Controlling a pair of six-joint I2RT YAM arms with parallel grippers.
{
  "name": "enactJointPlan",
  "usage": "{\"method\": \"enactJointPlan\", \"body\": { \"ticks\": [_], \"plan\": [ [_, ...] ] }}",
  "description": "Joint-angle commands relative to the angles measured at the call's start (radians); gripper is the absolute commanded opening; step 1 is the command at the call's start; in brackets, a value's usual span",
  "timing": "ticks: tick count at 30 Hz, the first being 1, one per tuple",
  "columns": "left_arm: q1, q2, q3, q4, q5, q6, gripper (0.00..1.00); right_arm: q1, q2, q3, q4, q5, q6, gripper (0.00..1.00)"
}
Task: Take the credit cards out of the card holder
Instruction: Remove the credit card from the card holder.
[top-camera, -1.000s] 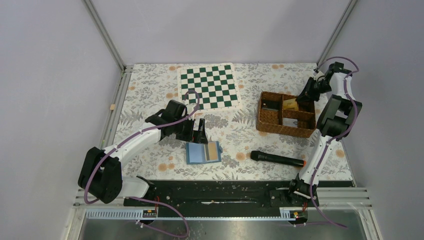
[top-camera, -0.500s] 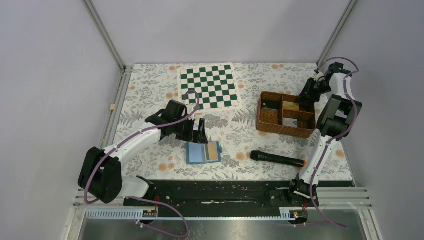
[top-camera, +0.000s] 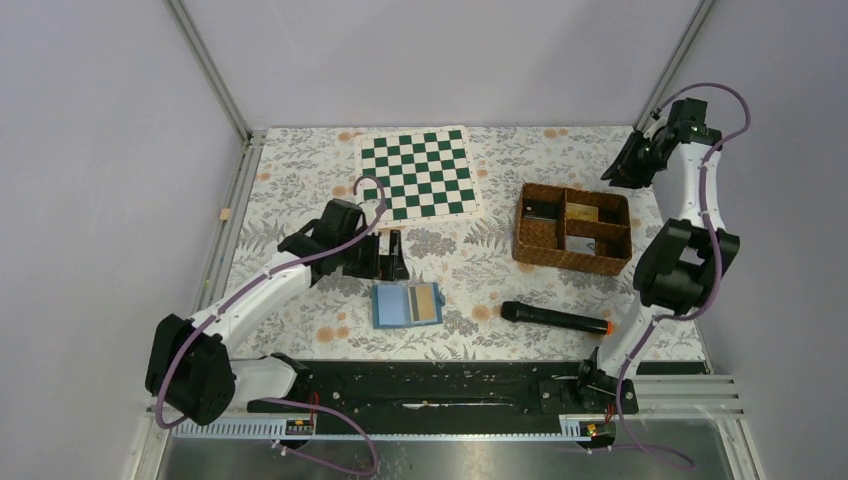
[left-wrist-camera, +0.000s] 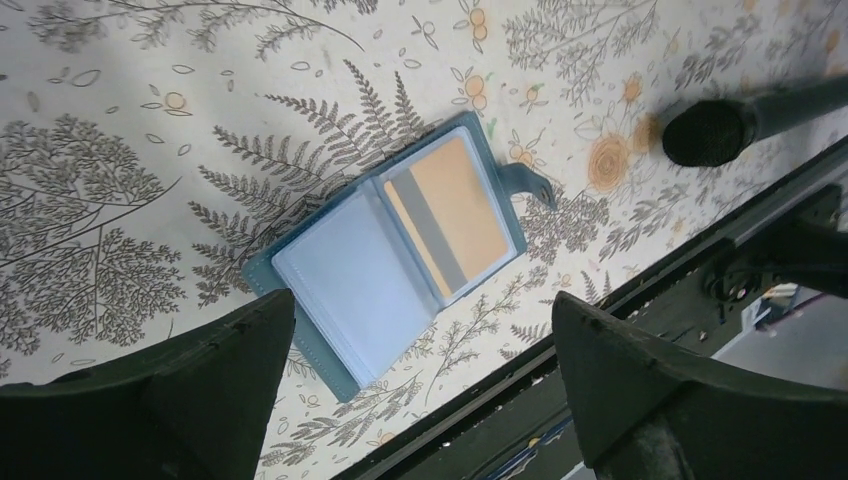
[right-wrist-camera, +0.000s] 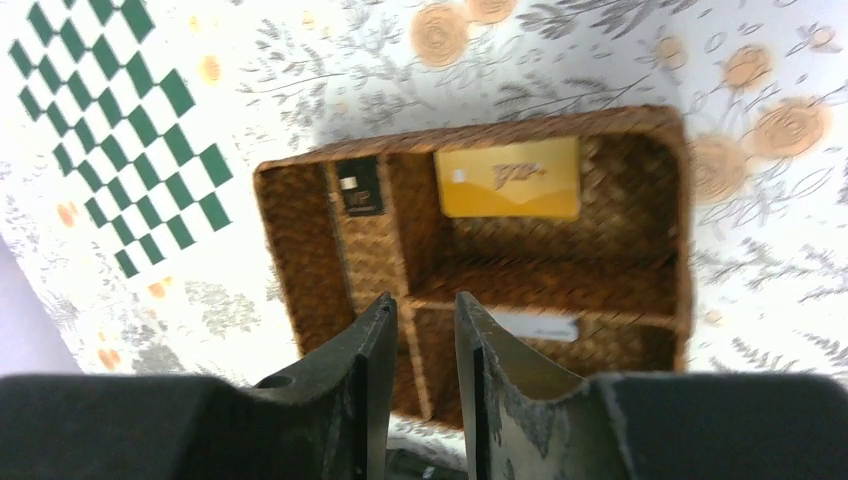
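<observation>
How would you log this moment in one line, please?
left hand: open near card holder; credit card: inside; right hand: empty near wicker basket; gold card: in basket

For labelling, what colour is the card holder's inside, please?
Light blue; the card holder shows best from the left wrist.

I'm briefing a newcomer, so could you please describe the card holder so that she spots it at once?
On the floral table, look toward the near edge, left of the black microphone. The card holder lies open there: the only blue thing, a small two-leaf folder with a tan card in one leaf.
</observation>
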Motion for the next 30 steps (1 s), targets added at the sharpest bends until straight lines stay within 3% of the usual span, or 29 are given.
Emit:
{"method": "enactJointPlan", "body": {
  "ticks": [1, 4, 6, 13, 18, 22, 30],
  "plan": [
    [0.035, -0.055, 0.017, 0.029, -0.041, -0.099, 0.99, 0.098, -0.164, -0.097, 0.019, 0.085, 0.146, 0.35],
    [0.062, -0.043, -0.026, 0.109, 0.087, -0.208, 0.99, 0.198, -0.291, -0.245, 0.068, 0.095, 0.170, 0.34],
    [0.057, -0.039, -0.045, 0.166, 0.135, -0.240, 0.93, 0.275, -0.387, -0.380, 0.126, 0.133, 0.203, 0.33],
    [-0.016, -0.020, -0.099, 0.131, 0.105, -0.195, 0.68, 0.580, -0.687, -0.763, 0.370, 0.094, 0.368, 0.29],
    [-0.027, -0.060, -0.234, 0.258, 0.109, -0.264, 0.49, 0.855, -0.815, -1.025, 0.626, 0.117, 0.570, 0.29],
    [-0.027, 0.000, -0.301, 0.356, 0.117, -0.311, 0.39, 1.066, -0.793, -1.118, 0.826, 0.195, 0.681, 0.30],
    [-0.026, -0.021, -0.398, 0.430, 0.017, -0.375, 0.40, 1.292, -0.548, -1.011, 0.927, 0.292, 0.680, 0.34]
  ]
}}
